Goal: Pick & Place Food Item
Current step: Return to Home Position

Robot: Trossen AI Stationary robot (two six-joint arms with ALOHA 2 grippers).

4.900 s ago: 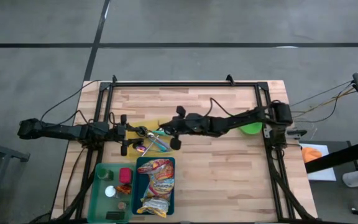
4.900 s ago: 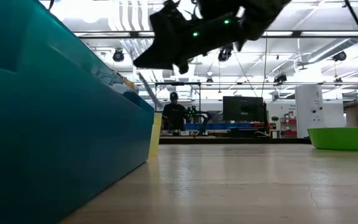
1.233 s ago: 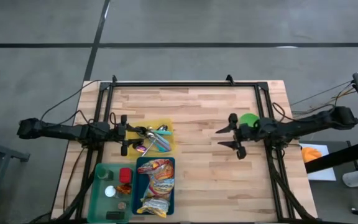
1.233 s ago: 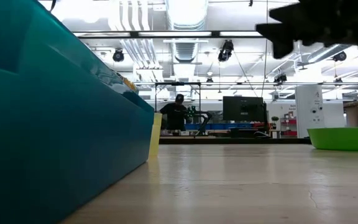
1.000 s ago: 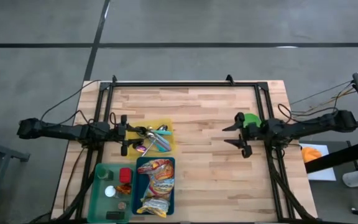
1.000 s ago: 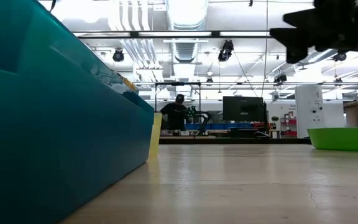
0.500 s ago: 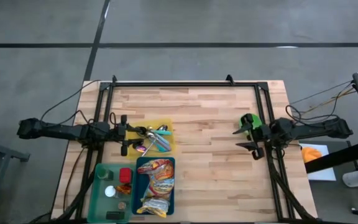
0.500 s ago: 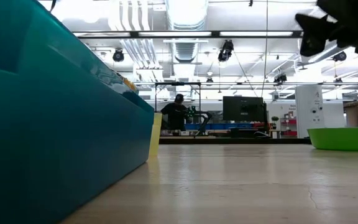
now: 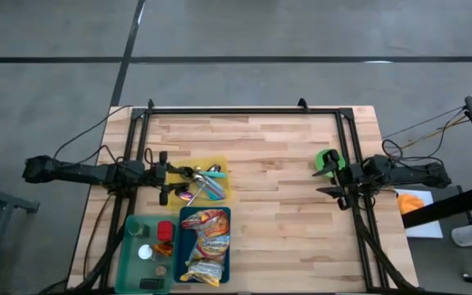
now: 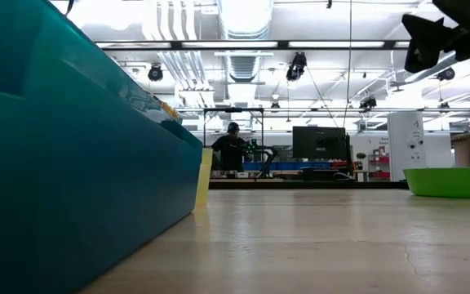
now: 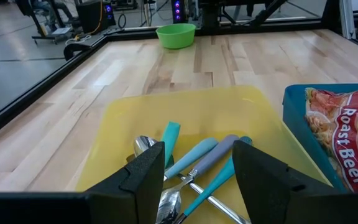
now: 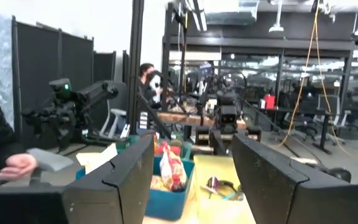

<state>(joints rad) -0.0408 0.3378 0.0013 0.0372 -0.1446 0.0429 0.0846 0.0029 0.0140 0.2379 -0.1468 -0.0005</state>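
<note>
Wood planking forms the table [image 9: 269,139], framed by a dark rail, with one arm lying low along each flank. Right gripper [image 9: 326,181] sits at the table's right edge, just beside the green bowl [image 9: 327,157], fingers spread apart and holding nothing. Left gripper [image 9: 165,176] waits at the left end of the yellow bin [image 11: 185,109], fingers likewise apart and empty. Teal bin [image 9: 181,242] at the front edge holds food packets, and a green bin [image 9: 124,262] touches its left side. Light blue spoon [image 11: 190,159] lies inside the yellow bin among other cutlery. Judgement: placing appears complete, and the step in hand is the return to rest. To do it well, the right arm should draw in level, clear the bowl's rim, avoid sweeping over the bins, and settle gently with its fingers parted.
</note>
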